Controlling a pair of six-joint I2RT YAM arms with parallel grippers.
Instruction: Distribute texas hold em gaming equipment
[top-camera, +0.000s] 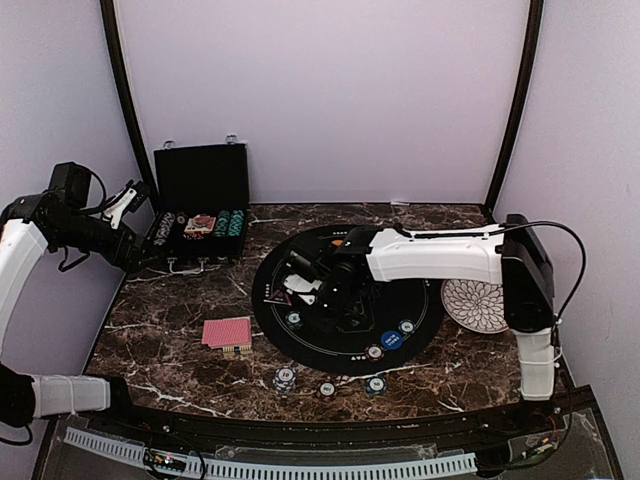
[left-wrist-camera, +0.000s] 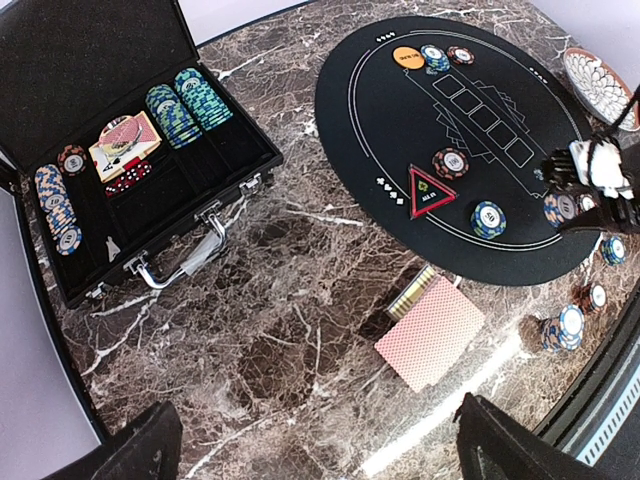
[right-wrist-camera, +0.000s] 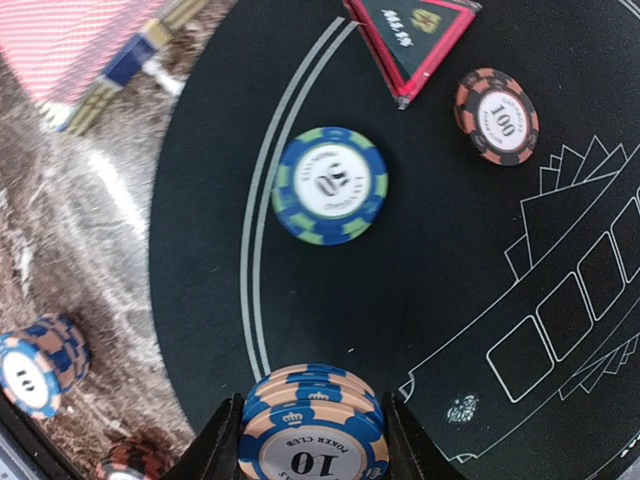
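Note:
My right gripper (right-wrist-camera: 312, 428) is shut on a small stack of blue-and-peach "10" chips (right-wrist-camera: 312, 398), held low over the near left part of the round black mat (right-wrist-camera: 420, 280). A blue-green chip (right-wrist-camera: 330, 185), a red "100" chip (right-wrist-camera: 497, 115) and a red-edged triangle marker (right-wrist-camera: 415, 35) lie on the mat ahead of it. The red-backed card deck (left-wrist-camera: 430, 330) lies on the marble left of the mat. An orange button disc (left-wrist-camera: 408, 56) sits at the mat's far edge. My left gripper (left-wrist-camera: 320, 455) is open and empty, high up at the left side, near the front left corner of the black case.
The open black case (left-wrist-camera: 130, 170) with chip rows stands at the back left. A white petal plate (top-camera: 477, 305) lies right of the mat. Loose chips (top-camera: 285, 378) and a blue button disc (top-camera: 391, 340) sit by the mat's near edge. My right arm (top-camera: 430, 255) spans the mat.

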